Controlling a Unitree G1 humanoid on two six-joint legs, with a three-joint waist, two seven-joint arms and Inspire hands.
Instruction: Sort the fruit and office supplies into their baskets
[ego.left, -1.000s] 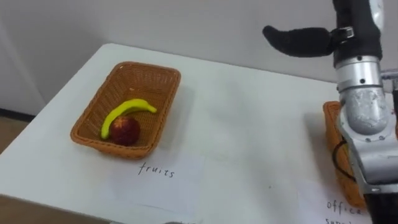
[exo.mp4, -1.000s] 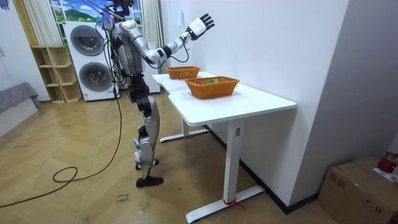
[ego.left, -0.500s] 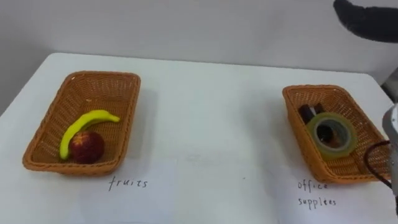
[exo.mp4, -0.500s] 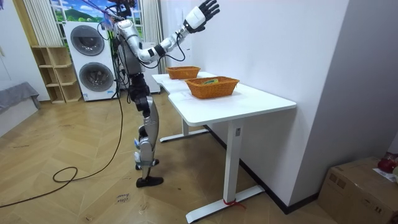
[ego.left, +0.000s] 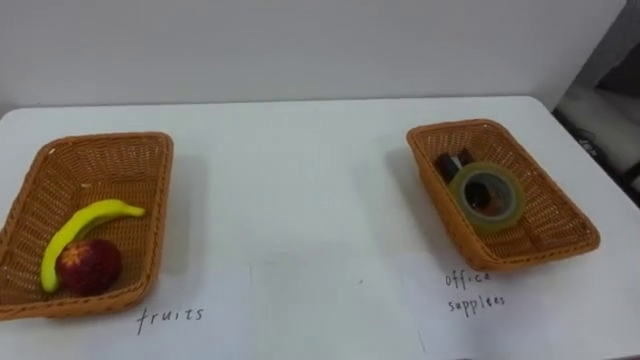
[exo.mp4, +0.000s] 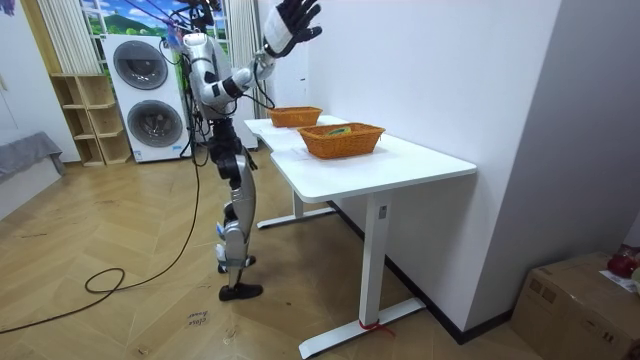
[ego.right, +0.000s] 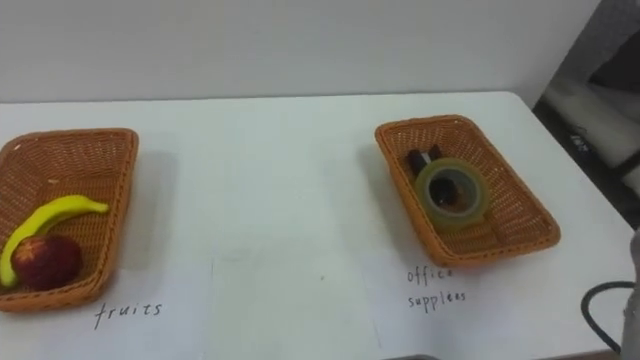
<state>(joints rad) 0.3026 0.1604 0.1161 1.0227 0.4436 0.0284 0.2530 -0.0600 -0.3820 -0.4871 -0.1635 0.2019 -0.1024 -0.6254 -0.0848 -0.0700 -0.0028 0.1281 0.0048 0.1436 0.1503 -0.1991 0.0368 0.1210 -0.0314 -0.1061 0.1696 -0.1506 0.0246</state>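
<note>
One yellow banana (ego.left: 90, 222) beside dark-red apple (ego.left: 88, 266) in wicker basket (ego.left: 158, 215)

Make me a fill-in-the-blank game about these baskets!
The curved yellow banana lies in the brown wicker basket on the robot's ____ side.
The round red apple sits in the ____ basket as the banana.
The yellowish ring-shaped tape roll lies in the other wicker basket, on the robot's ____ side.
The robot's raised right hand holds ____.
Missing words: left, same, right, nothing.

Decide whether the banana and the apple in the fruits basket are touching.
Touching. The left eye view shows the banana's lower end lying against the apple, with no gap.
</note>
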